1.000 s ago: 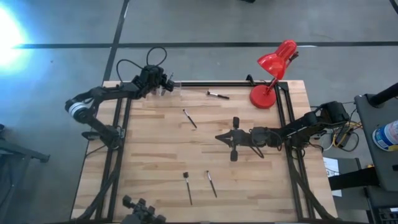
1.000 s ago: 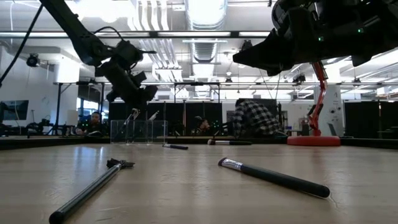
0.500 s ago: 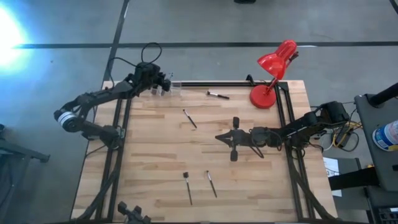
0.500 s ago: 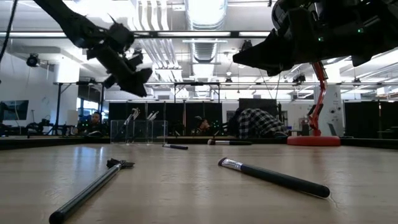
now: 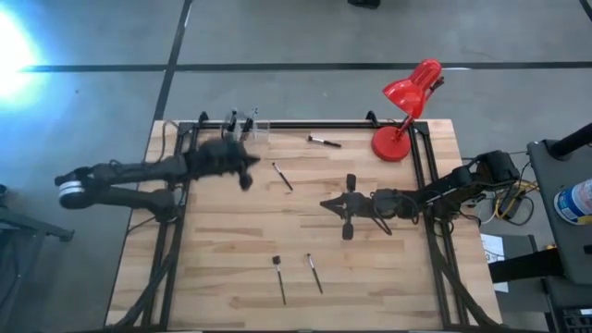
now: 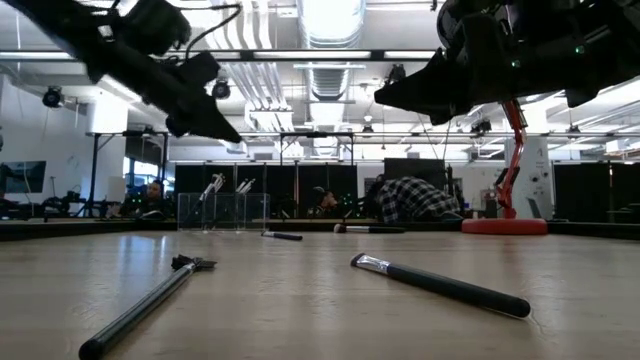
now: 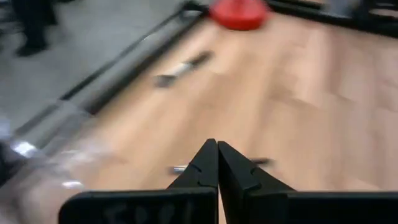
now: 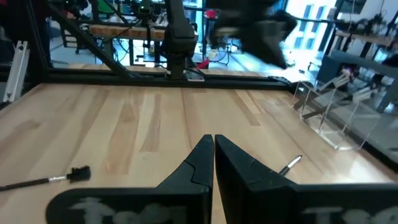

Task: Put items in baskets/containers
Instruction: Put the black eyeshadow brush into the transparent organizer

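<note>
Fingers pressed together, the left hand (image 5: 246,166) hangs empty above the far-left worktop (image 5: 231,250), near the clear containers (image 5: 246,128) holding brushes. Four brushes (image 5: 282,176) lie loose. Rightward, the right hand (image 5: 326,204) hovers clenched, empty.

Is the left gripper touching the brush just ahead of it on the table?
Apart. In the low view the left gripper, shut, hangs well above the tabletop, while the brush lies flat on the wood.
</note>
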Controlling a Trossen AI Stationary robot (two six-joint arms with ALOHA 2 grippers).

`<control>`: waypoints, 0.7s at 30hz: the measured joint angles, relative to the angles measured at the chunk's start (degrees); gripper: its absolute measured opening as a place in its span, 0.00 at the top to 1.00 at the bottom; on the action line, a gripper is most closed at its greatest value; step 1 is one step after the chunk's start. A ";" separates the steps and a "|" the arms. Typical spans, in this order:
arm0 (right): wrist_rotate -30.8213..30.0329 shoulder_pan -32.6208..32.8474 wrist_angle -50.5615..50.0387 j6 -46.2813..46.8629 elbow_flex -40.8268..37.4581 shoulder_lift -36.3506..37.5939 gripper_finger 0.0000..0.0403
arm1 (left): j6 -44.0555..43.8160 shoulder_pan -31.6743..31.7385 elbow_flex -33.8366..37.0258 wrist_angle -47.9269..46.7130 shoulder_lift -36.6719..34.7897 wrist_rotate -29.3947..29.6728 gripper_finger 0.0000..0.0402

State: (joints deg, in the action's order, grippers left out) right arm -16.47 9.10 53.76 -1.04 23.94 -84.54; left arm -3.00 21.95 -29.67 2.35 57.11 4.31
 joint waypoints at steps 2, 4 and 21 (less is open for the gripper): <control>-0.04 -0.12 -0.05 2.66 0.00 -0.01 0.98 | -1.72 -5.19 5.36 8.15 -0.73 1.23 1.00; -0.15 -0.61 -0.52 5.60 0.25 -0.01 0.98 | -3.66 -9.25 11.51 19.67 -0.65 2.71 1.00; -4.26 -3.50 -10.26 8.57 8.70 -6.72 0.98 | 0.98 -3.99 -0.49 7.13 14.62 2.11 0.96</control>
State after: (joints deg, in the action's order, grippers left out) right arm -20.73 5.61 43.50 7.53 32.64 -91.26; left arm -2.02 17.96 -30.16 9.48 71.73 6.42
